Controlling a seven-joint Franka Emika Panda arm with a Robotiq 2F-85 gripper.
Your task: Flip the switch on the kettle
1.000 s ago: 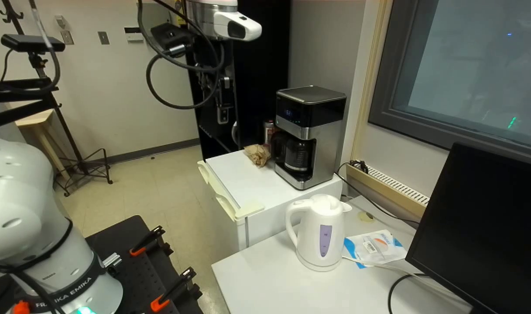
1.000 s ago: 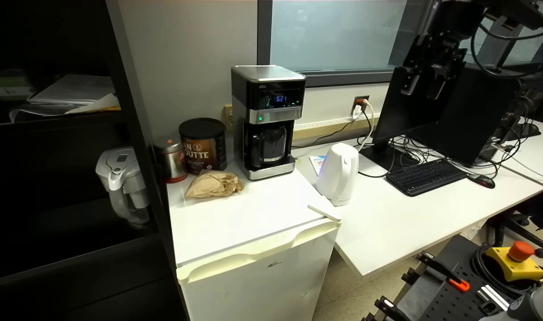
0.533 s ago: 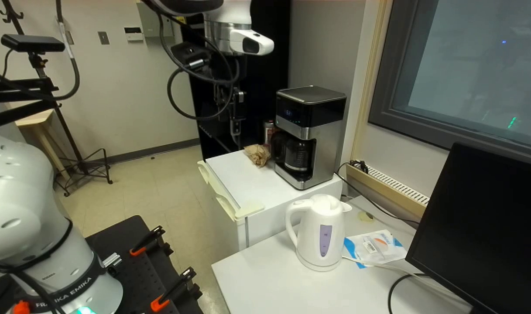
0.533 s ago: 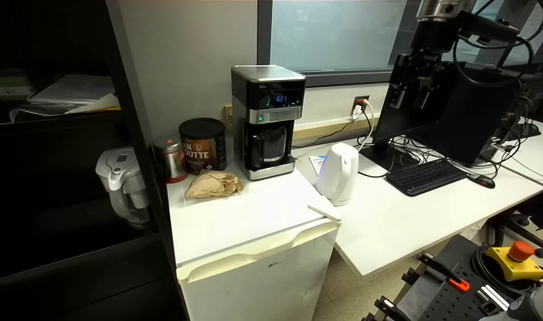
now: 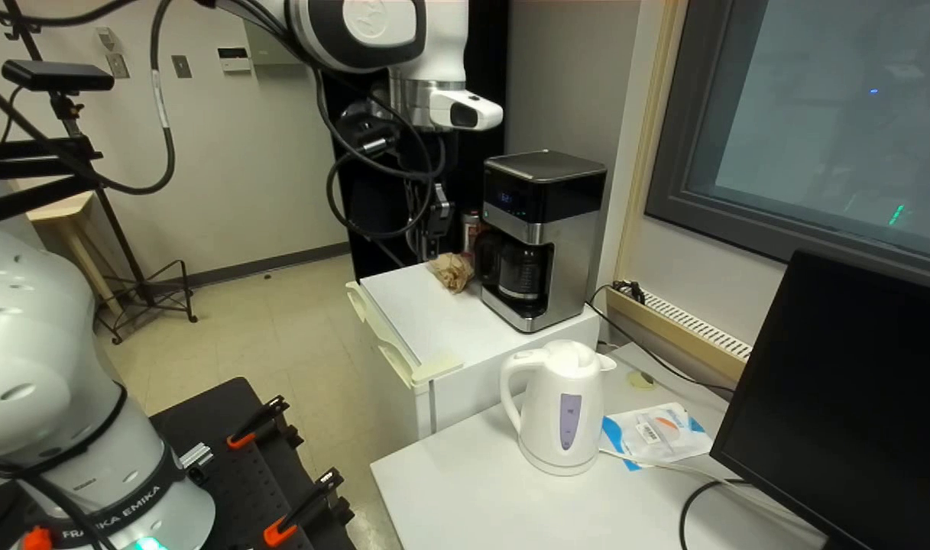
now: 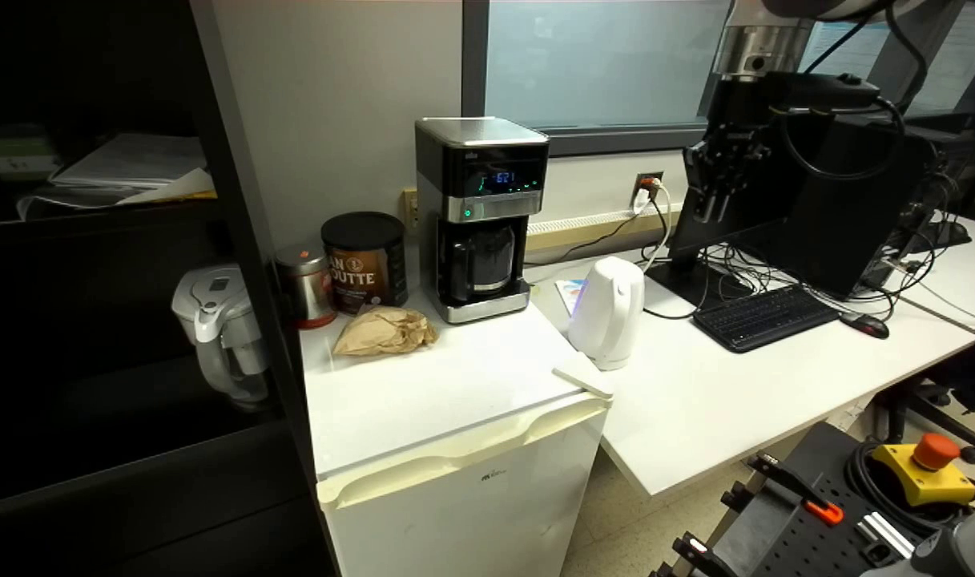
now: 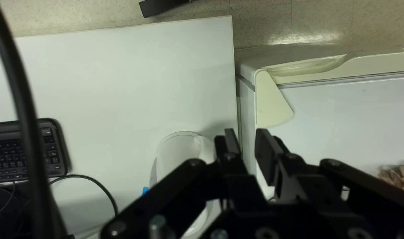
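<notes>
A white electric kettle (image 5: 560, 416) stands upright on a white desk (image 5: 465, 489), just beside a small fridge (image 6: 455, 401); its lid is on, so its contents cannot be told. On the fridge, a dark carafe (image 6: 491, 260) sits inside a black-and-silver coffee machine (image 6: 479, 208), its filling unclear. Next to the machine in an exterior view are a lidded coffee tin (image 6: 367, 276), a red-and-silver canister (image 6: 307, 292) and a crumpled paper bag (image 6: 384, 330). A see-through pitcher (image 6: 223, 336) with a white lid stands in a black shelf unit (image 6: 237, 184). The gripper (image 7: 245, 138) hangs higher than the kettle, well apart from it; its two fingers (image 7: 266, 151) are parted by a narrow gap. In the wrist view, one side of the gripper hides part of the kettle.
</notes>
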